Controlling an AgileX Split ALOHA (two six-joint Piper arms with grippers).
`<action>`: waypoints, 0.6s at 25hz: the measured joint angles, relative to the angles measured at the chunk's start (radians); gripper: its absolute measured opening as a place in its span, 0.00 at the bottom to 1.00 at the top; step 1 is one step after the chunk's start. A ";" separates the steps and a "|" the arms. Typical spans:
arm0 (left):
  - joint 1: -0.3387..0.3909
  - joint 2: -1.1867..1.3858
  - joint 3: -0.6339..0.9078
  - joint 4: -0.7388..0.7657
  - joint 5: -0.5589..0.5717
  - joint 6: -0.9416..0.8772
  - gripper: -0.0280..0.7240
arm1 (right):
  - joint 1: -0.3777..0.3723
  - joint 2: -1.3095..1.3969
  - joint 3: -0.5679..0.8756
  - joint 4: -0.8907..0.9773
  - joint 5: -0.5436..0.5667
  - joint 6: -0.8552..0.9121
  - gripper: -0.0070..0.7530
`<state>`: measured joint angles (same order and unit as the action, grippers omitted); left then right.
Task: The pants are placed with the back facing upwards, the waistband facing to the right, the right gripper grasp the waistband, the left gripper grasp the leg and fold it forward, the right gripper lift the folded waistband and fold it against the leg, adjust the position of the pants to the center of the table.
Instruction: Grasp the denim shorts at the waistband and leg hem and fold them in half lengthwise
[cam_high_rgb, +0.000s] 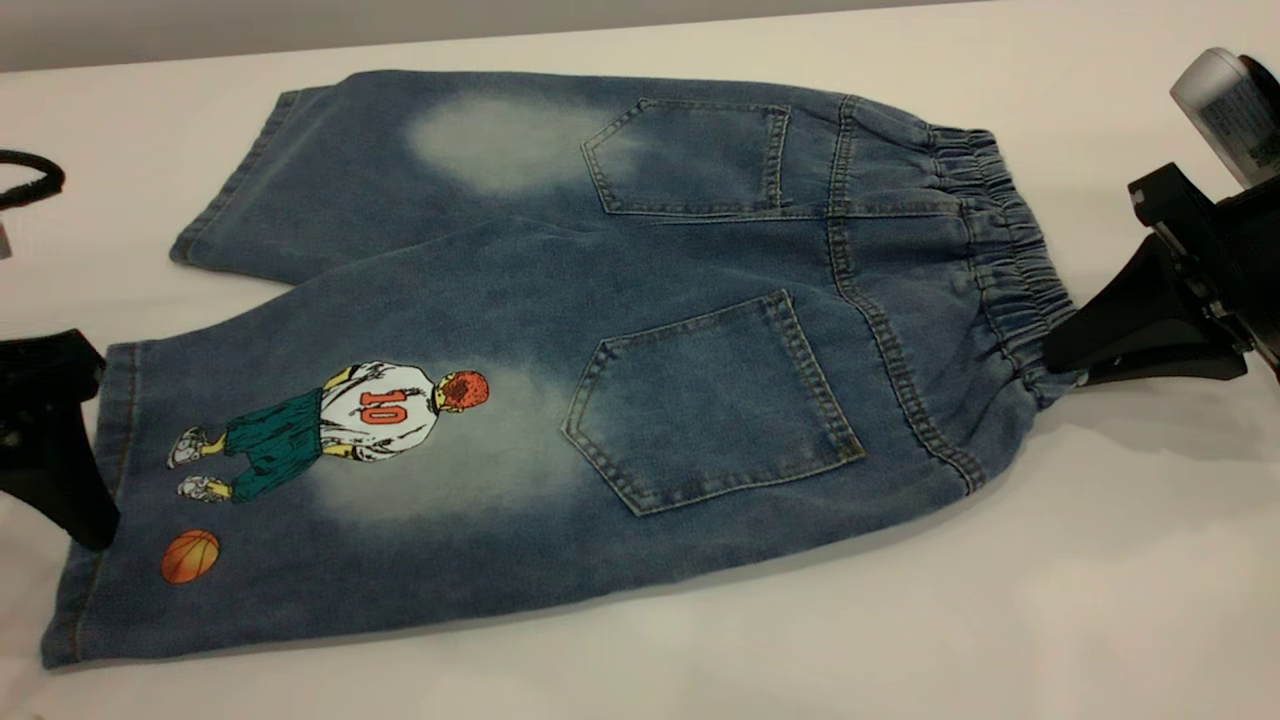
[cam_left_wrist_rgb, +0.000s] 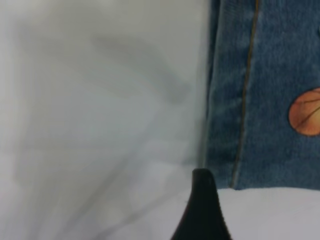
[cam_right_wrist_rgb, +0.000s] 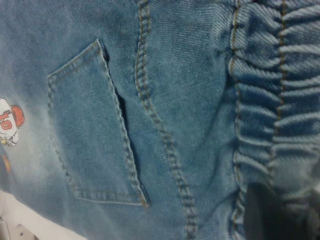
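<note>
Denim pants (cam_high_rgb: 560, 330) lie flat, ruched waistband (cam_high_rgb: 1000, 270) gathered.

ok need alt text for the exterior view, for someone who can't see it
Blue denim pants lie flat, back up, on a white table, waistband to the right. The right gripper meets the waistband's near end; the left gripper sits at the hem of the printed leg.

It looks like a robot test lab: a plain white worktop (cam_high_rgb: 1000, 600) and a bare grey wall (cam_high_rgb: 200, 25) behind.
</note>
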<state>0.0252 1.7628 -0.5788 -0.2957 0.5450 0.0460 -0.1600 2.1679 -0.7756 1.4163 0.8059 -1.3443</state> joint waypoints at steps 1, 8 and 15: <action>0.000 0.007 0.000 0.000 0.000 0.000 0.71 | 0.000 0.000 0.000 0.000 0.000 0.000 0.05; -0.059 0.087 0.001 0.001 -0.047 0.001 0.71 | 0.000 0.000 0.000 0.000 -0.002 -0.001 0.05; -0.073 0.102 0.001 0.007 -0.061 0.001 0.71 | 0.000 0.000 0.000 -0.002 -0.002 -0.001 0.05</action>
<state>-0.0479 1.8643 -0.5779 -0.2892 0.4842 0.0468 -0.1600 2.1679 -0.7756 1.4139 0.8038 -1.3455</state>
